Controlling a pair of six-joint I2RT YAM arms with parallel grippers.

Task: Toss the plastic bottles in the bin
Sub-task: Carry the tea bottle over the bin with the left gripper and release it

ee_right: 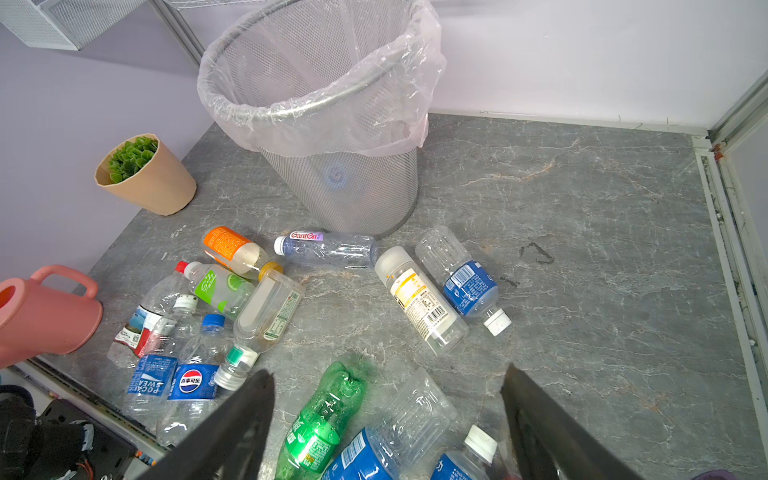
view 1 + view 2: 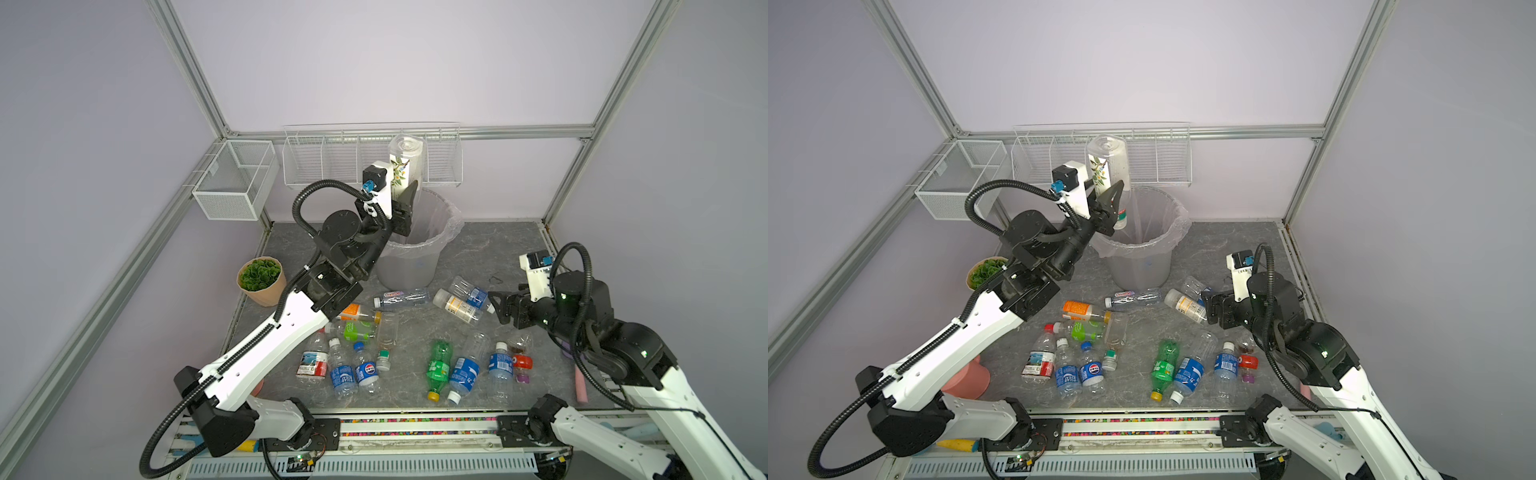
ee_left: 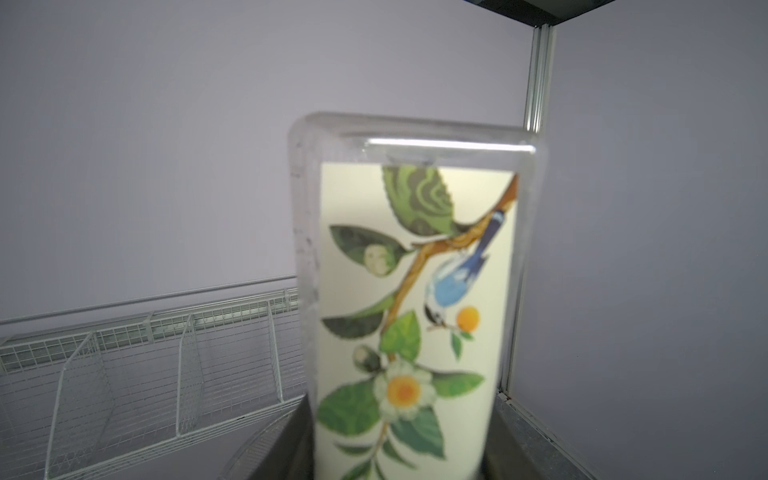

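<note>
Left claw [image 2: 1112, 201] clamped on floral bottle [image 2: 1106, 164], upright, cap down, over bin [image 2: 1169, 210] left rim; mouth lies rightward. Right claw [image 1: 387, 372] wide open, empty.

Right of the round grey mesh bin with clear bag liner [image 2: 415, 257] in both top views, grey marbled tabletop [image 2: 490, 249] lies bare. In front of it: scattered clear plastic bottles [image 2: 401, 298], closely packed. Over its left rim: tall flower-labelled bottle [image 2: 405, 166], neck down.
</note>
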